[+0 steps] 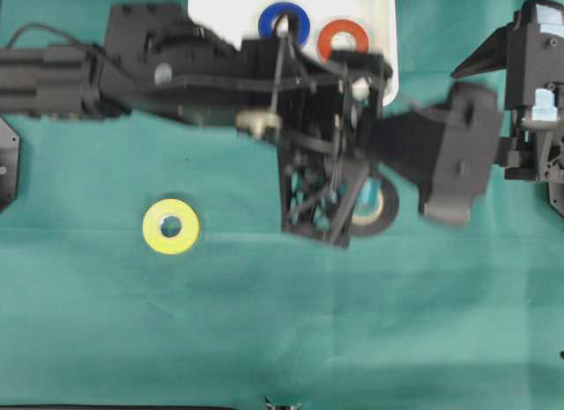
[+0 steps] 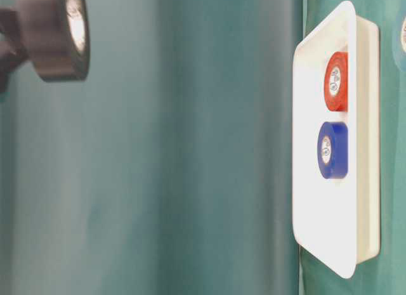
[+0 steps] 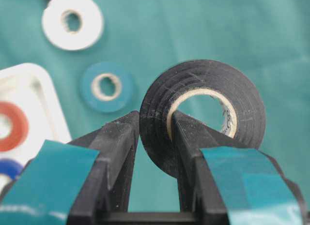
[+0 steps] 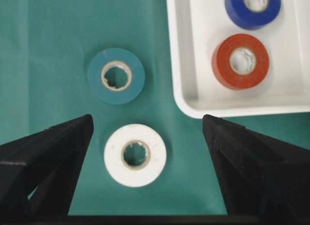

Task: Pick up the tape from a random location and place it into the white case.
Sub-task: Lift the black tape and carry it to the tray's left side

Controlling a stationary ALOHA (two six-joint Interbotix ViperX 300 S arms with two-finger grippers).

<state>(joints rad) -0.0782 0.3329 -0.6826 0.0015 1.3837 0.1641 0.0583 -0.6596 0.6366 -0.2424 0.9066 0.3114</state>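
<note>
My left gripper (image 3: 155, 126) is shut on a black tape roll (image 3: 213, 82), one finger inside the core and one against the outer wall, holding it roughly flat above the green cloth. From overhead that gripper (image 1: 352, 207) and the roll (image 1: 385, 212) sit right of the middle, below the white case (image 1: 229, 13). The case (image 4: 193, 51) holds a blue roll (image 1: 284, 22) and a red roll (image 1: 343, 40). My right gripper (image 4: 147, 121) stands open over the cloth, with a white roll (image 4: 135, 155) lying flat between its fingers, untouched.
A yellow roll (image 1: 171, 226) lies on the cloth at the left. A teal roll (image 4: 116, 76) lies next to the white one, beside the case's corner. The left arm (image 1: 132, 66) crosses the case's front edge. Green cloth (image 1: 264, 339) covers the table.
</note>
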